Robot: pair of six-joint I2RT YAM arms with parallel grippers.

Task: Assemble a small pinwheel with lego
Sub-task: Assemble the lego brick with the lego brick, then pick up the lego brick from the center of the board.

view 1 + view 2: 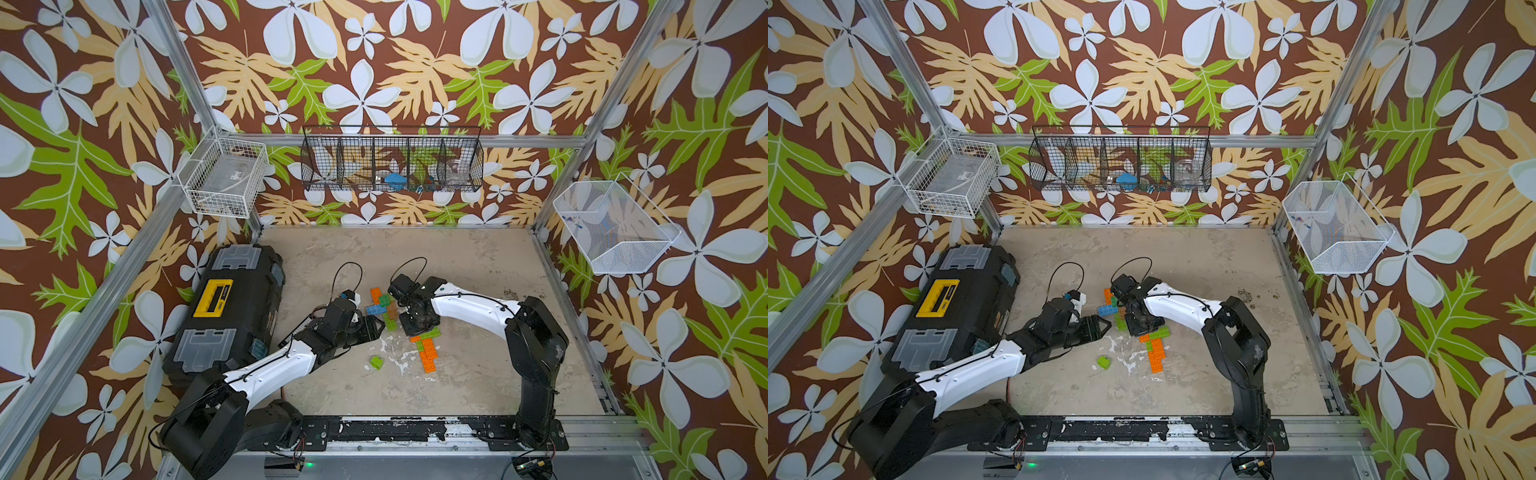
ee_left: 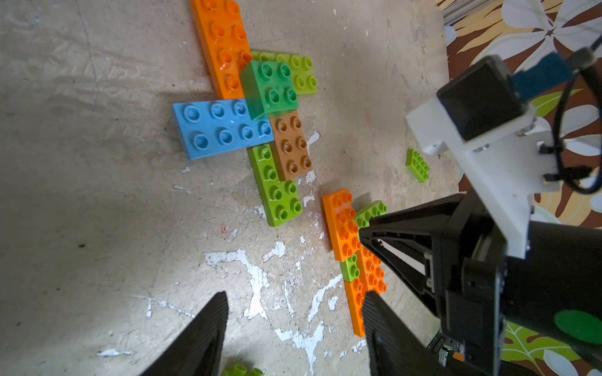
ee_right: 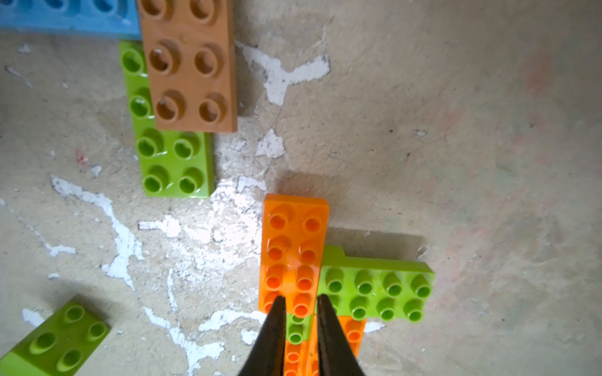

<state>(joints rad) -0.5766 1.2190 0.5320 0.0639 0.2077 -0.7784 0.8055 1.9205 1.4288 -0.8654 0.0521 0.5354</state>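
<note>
A black toolbox point(image 1: 232, 307) with a yellow handle lies along the left of the table point(image 1: 478, 266). The left arm point(image 1: 270, 370) starts at the near-left corner. Its white forearm slants far and right beside the toolbox, with the wrist low over the table. The right arm point(image 1: 536, 353) stands up from the near-right corner, its white forearm runs left, and the wrist bends steeply down.

The lego point(image 2: 221, 130) sits mid-table in two flat clusters. The far cluster point(image 1: 382, 305) joins orange, blue, brown, dark green and lime bricks. The near cluster point(image 1: 428, 351), nearer and slightly right, is orange and lime. A loose lime brick point(image 1: 377, 362) lies left of the near cluster, apart from it.

The left claw point(image 2: 293, 302) points right toward the lego. It is released, its jaws wide with nothing gripped between them. The right claw point(image 3: 300, 301) points down over the near cluster's far part, its tips a thin slit apart above an orange brick and a lime stud. Whether it pinches anything I cannot tell.
</note>
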